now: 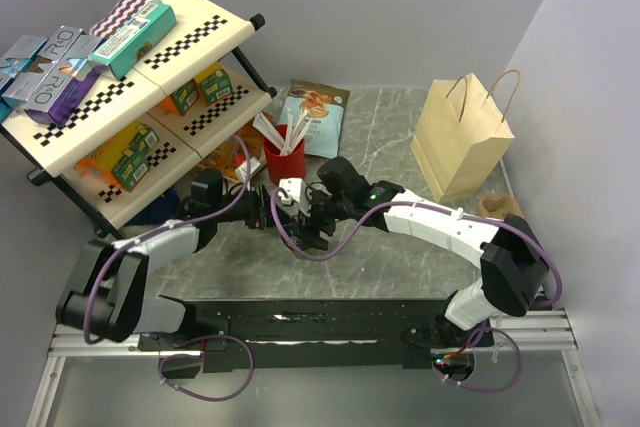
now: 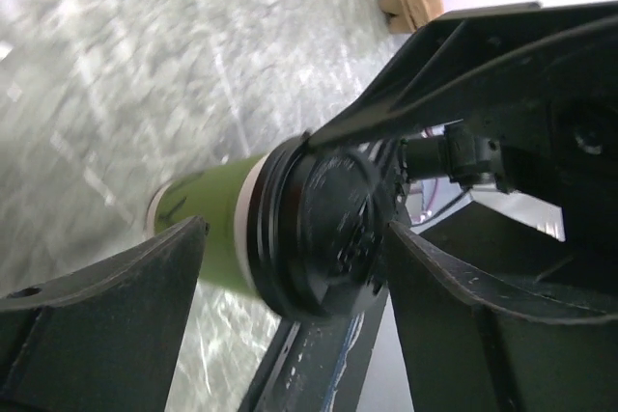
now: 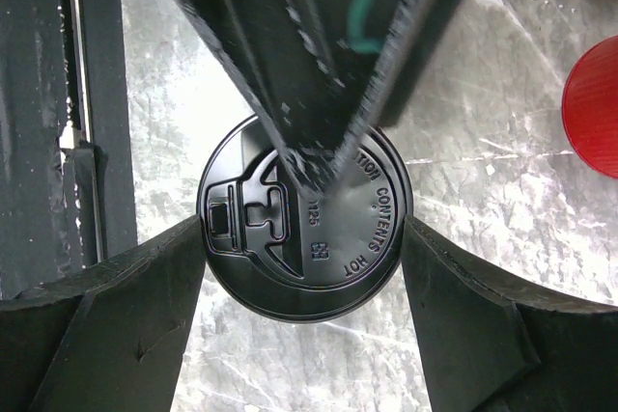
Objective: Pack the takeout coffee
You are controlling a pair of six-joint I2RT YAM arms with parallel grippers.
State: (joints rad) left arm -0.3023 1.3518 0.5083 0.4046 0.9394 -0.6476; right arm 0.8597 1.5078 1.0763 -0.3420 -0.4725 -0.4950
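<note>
My right gripper (image 3: 302, 231) pinched the upright takeout coffee (image 2: 220, 227), its lid (image 3: 290, 272) reading "CONTENTS HOT" facing up, while my left gripper (image 2: 297, 231) stood spread around it.

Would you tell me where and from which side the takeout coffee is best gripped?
Probably across the black lid, from straight above: the takeout coffee stands upright, and the lid's round rim juts past the green wall, offering two opposite edges.
</note>
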